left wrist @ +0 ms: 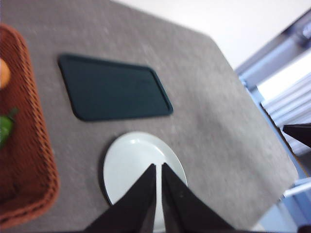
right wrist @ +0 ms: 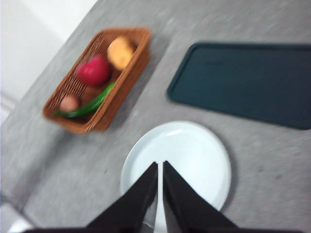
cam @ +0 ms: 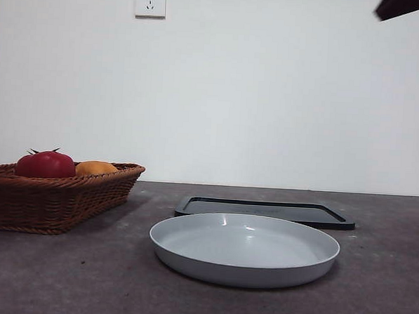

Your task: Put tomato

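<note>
We see the tomato [cam: 46, 164] lying in the wicker basket [cam: 59, 202], beside an orange fruit [cam: 95, 168] and touched by neither arm. Near the basket rests a white plate [cam: 244, 248], with a dark tray [cam: 264, 211] just behind the plate. Our 2 grippers, left gripper [left wrist: 158, 167] and right gripper [right wrist: 160, 165], hover high on either side of the plate, both clenched and holding nothing.

Woven wicker basket [cam: 52, 205], glossy tomato [cam: 46, 164] (smooth), matt speckled table [cam: 385, 293]

We see a red tomato [cam: 45, 164] in a brown woven basket [cam: 60, 198], a pale grey plate [cam: 243, 261], and a dark tray [cam: 319, 216].
</note>
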